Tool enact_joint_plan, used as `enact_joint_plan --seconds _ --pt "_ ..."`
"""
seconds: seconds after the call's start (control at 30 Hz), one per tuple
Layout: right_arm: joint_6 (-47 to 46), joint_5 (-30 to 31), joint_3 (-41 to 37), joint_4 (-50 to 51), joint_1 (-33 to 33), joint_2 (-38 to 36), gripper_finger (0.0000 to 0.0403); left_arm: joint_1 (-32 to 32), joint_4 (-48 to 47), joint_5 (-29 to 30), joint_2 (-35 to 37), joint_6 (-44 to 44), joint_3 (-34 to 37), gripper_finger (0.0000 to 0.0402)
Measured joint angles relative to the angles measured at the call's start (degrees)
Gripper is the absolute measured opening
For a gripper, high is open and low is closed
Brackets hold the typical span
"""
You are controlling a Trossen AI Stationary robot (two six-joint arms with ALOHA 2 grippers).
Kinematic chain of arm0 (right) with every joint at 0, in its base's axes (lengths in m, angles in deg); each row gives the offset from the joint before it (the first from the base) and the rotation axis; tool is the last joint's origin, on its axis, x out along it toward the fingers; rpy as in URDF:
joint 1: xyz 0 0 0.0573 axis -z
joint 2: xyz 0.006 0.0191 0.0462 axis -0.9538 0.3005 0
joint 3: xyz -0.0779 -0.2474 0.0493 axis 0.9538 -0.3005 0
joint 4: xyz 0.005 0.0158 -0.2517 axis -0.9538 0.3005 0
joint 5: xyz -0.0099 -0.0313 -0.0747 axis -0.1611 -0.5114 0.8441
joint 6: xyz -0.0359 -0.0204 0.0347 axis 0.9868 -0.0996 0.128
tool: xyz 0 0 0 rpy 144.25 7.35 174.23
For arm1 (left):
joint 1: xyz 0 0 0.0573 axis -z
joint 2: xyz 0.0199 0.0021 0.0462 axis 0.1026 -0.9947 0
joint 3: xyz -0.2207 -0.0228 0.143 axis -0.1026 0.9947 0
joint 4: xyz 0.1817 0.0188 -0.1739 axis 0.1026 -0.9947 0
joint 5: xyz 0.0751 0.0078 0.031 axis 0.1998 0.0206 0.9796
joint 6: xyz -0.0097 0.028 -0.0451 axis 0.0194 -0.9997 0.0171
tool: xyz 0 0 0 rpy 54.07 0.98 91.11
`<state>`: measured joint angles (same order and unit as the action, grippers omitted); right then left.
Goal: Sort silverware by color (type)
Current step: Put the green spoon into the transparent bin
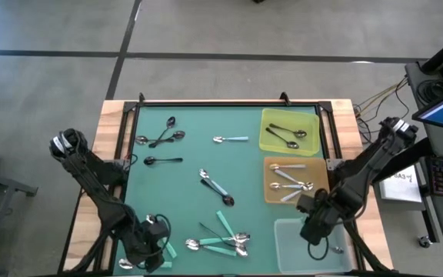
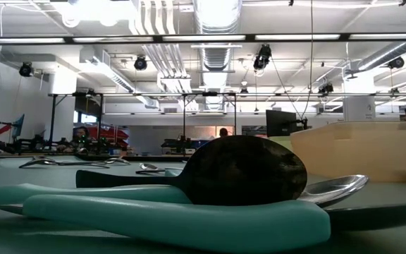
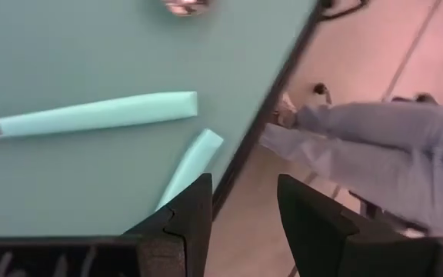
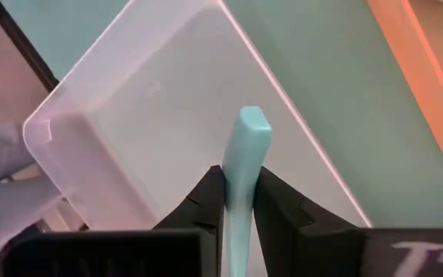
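High view: yellow tray (image 1: 268,142) holds two dark spoons, orange tray (image 1: 271,192) several pale ones. Right end effector (image 4: 241,201) pinches a teal spoon (image 4: 246,146) over the clear tray (image 1: 287,245), near-right corner. Left end effector (image 3: 241,219), spread, near-left. About a dozen spoons (image 1: 220,240) remain loose.

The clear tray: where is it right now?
In the high view the clear tray sits at the table's near right corner, just below the orange tray, with the right gripper over it holding a teal spoon.

High camera looking straight down on the green-matted wooden table (image 1: 206,138). Low camera sitting at mat level, near edge, facing the room. Wrist cameras hovering close over the near corners.
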<state>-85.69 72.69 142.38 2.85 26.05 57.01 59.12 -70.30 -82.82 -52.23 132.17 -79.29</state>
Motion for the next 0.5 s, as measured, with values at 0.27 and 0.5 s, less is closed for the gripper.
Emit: enact_joint_plan --seconds 0.27,0.5 --pt "1.55 -0.28 0.00 0.04 -0.43 1.67 0.0153 0.11 -0.08 -0.28 -0.02 -12.90 0.00 0.0129" --pt "-1.47 -2.93 0.00 -0.19 -0.43 1.67 0.0164 0.11 -0.21 -0.30 -0.02 -34.94 0.00 0.0129"
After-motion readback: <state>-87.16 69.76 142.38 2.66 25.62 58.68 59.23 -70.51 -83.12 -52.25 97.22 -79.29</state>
